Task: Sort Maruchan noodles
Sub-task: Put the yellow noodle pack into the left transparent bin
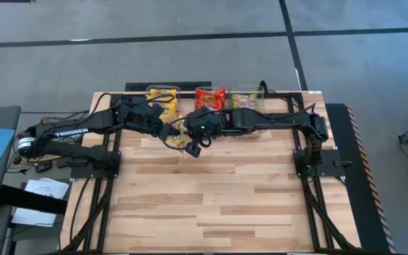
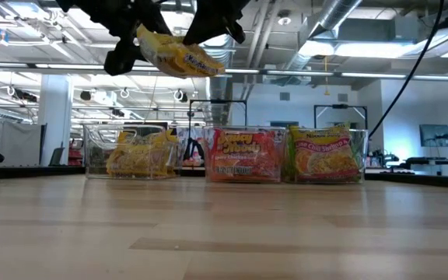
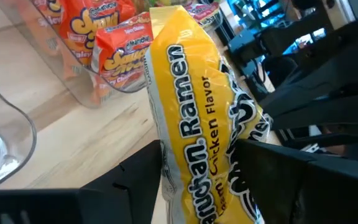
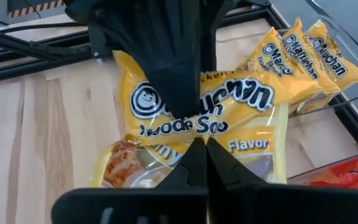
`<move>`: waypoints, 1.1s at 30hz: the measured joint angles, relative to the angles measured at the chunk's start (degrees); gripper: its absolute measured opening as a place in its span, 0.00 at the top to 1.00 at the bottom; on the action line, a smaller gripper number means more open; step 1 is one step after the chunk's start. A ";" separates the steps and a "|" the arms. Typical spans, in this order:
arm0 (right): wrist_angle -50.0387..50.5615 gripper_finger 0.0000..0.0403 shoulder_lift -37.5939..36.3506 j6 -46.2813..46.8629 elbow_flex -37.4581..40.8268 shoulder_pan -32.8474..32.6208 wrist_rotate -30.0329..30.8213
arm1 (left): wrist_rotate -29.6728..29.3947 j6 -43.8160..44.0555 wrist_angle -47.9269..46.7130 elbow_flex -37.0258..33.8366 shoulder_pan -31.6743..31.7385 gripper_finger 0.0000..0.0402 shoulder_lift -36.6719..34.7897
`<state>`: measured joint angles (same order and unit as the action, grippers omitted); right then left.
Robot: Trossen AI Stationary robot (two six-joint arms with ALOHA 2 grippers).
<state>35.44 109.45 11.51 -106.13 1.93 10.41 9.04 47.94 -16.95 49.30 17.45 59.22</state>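
Both arms (image 1: pixel 190 127) (raised) at yellow packet (image 2: pixel 179 54), right pinching it, left closing on it

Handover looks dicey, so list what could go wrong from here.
1. The left end effector is closing on the packet that the right end effector pinches in mid-air; pulling apart once both hold it could tear it or jerk it loose.
2. It hangs above bare table, short of the yellow bin; a slip would likely land it outside.
3. The arms are crowded together, so they might collide.
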 joint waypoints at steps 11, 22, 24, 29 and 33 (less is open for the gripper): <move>1.75 0.98 -0.04 0.69 0.00 -0.04 -0.24 | -0.21 -6.62 1.50 0.04 0.00 0.84 -0.11; 2.62 0.83 -0.04 2.09 0.00 0.99 -3.06 | -0.26 -11.40 1.52 0.04 -0.04 0.90 -0.07; 2.62 0.80 -0.05 2.14 0.00 1.73 -5.09 | -0.26 -12.15 1.44 0.04 -0.04 0.91 -0.07; 2.93 0.71 -0.05 2.14 0.00 3.44 -6.30 | -0.42 -15.67 0.80 0.04 0.07 0.96 -0.07; 2.67 0.66 -1.36 1.98 -0.08 5.09 -6.65 | -0.86 -16.92 -0.89 0.04 1.16 0.99 -0.54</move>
<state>38.12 108.09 13.49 -106.21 7.02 3.76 8.18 31.03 -17.84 49.34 18.61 58.68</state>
